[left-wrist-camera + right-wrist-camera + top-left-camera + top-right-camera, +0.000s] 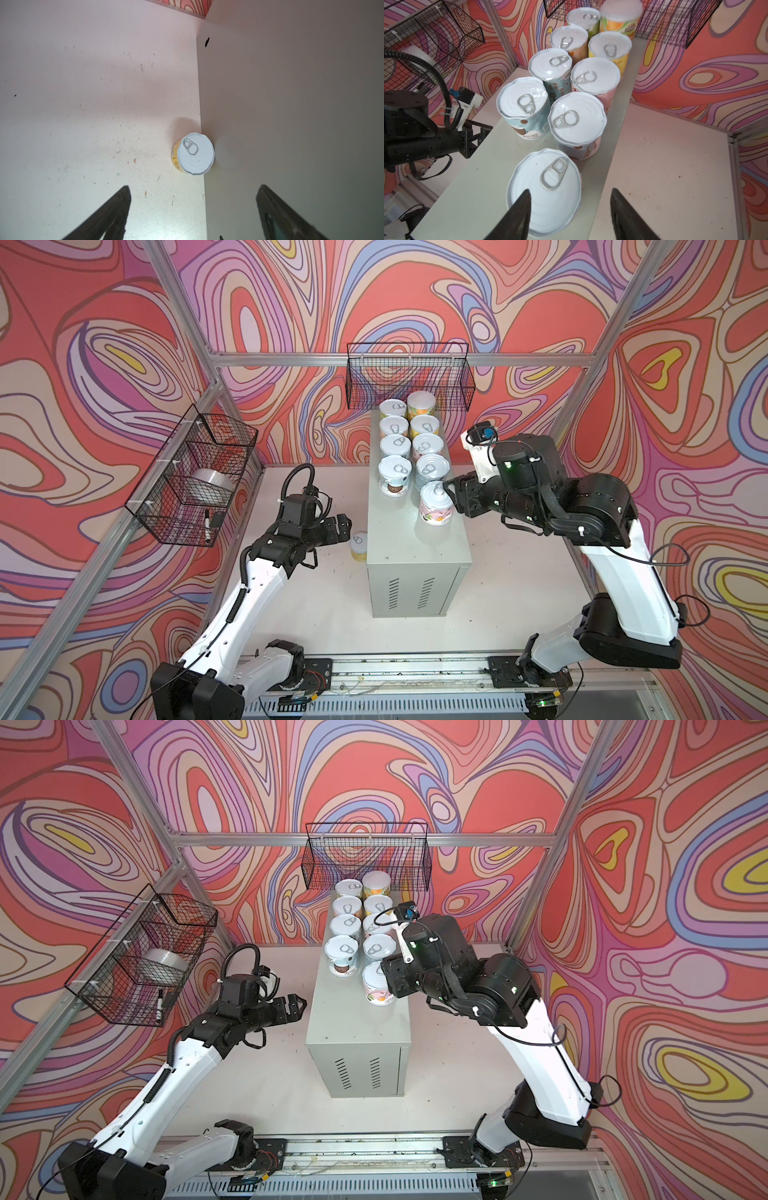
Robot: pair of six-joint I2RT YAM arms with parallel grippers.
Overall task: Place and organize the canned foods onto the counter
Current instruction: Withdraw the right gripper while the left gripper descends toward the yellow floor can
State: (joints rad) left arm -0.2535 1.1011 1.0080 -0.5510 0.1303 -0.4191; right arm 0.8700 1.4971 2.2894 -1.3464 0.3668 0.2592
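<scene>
One wire basket (pixel 166 506) holds tape roll (pixel 210 487) and marker (pixel 206 524). Nine canned foods (pixel 395 470) stand on the counter (pixel 407 547); a yellow can (pixel 195 153) on the tabletop (pixel 83 104) just beside it. Left gripper (pixel 194 186) and right gripper (pixel 570 189): jaws apart.

A: What's around the right gripper (pixel 570 189)?
B: On the counter (pixel 483 176), the nearest can (pixel 544 193) sits partly between the jaws. One finger is over its lid, the other past its rim. Ahead of the jaws the other cans (pixel 577 122) stand in two rows of four, running to the back basket (pixel 409 377).
A: And the left gripper (pixel 194 187)?
B: Ahead of the jaws, centred, the lone can (pixel 195 153) stands on the tabletop (pixel 83 104), just beside the counter's side. One jaw is on the tabletop side, one on the counter side.
A: And the side basket (pixel 195 477)?
B: It's outboard of the left gripper, with tape roll (pixel 212 483) and marker (pixel 206 524) in separate compartments.
</scene>
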